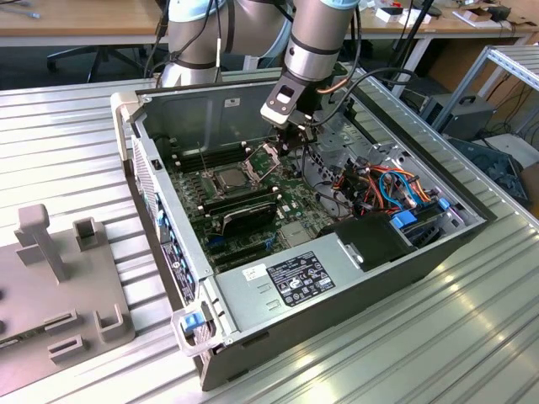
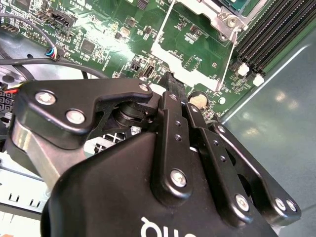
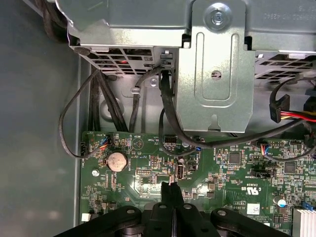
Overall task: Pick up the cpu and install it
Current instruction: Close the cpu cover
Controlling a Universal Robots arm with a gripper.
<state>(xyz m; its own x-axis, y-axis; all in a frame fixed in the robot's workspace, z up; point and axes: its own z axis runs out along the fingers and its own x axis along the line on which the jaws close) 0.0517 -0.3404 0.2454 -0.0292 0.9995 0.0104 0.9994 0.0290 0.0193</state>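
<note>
There's the cpu (image 1: 229,178), a small dull-silver square lying flat in the dark socket (image 1: 229,190) near the middle of the motherboard (image 1: 290,200). In the exterior view the shiny retention frame (image 1: 268,156) stands hinged open at about two o'clock from it. Just past the frame, on that same two o'clock line, hangs the gripper (image 1: 292,140), low over the board and apart from the chip. Both wrist views look down the black fingers: the gripper (image 2: 170,78) is clenched, its tips pressed together with nothing showing between them. In the first wrist view the gripper (image 3: 170,186) points at bare green board close to the round coin cell battery (image 3: 117,161). The second wrist view has the open frame (image 2: 190,54) and its wire lever (image 2: 228,59) just ahead of the tips, with black memory slots (image 2: 276,29) beyond. Widening out in the exterior view, a black expansion card (image 1: 244,215) sits at five o'clock from the chip. The labelled power supply (image 1: 295,282) lies farther along that line. Orange and blue cables (image 1: 396,187) bunch at three o'clock. The open computer case (image 1: 173,227) rests on a ribbed metal table (image 1: 67,135), with a grey fixture (image 1: 50,278) out at eight o'clock.
</note>
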